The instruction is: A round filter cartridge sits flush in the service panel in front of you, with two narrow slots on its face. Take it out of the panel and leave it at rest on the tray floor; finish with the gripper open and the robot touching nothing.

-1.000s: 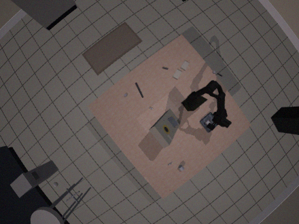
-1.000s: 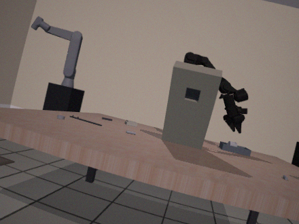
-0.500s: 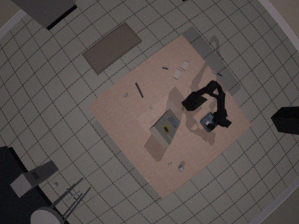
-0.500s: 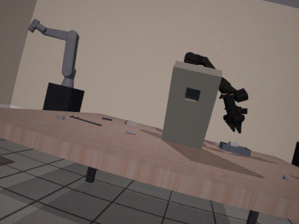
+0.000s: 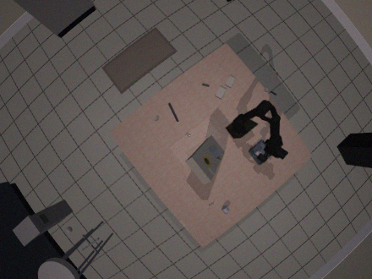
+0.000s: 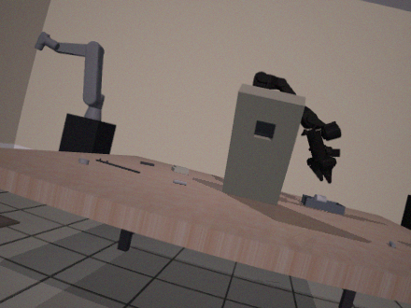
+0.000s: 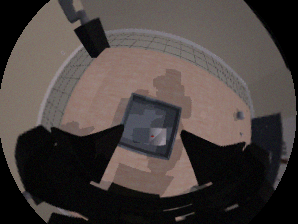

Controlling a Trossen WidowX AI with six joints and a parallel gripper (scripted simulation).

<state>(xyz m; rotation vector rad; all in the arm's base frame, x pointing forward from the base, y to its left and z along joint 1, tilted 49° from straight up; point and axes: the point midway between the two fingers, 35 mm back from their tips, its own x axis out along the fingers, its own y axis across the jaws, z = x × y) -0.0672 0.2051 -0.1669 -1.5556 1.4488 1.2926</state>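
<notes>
The service panel (image 5: pixel 205 148) (image 6: pixel 262 163) stands upright on the table. A dark round opening (image 5: pixel 207 161) with a yellow rim shows on it in the top view, with no cartridge face visible there. The grey-blue tray (image 6: pixel 333 207) (image 7: pixel 176 120) lies beside the panel. A pale piece, which looks like the cartridge (image 6: pixel 320 198) (image 7: pixel 159 137), is inside the tray, toward one side; its slots cannot be made out. My gripper (image 6: pixel 325 180) (image 7: pixel 153 131) is open and empty, pointing down above the tray, with a gap between the fingertips and the cartridge in the exterior view.
A dark flat-topped block (image 5: pixel 242 128) is under the arm's base. Two pale plates (image 5: pixel 230 81) (image 5: pixel 221 92), a dark rod (image 5: pixel 173 112) and a small grey piece (image 5: pixel 226 209) lie elsewhere on the table. Another arm (image 6: pixel 93 75) stands on a black pedestal in the background.
</notes>
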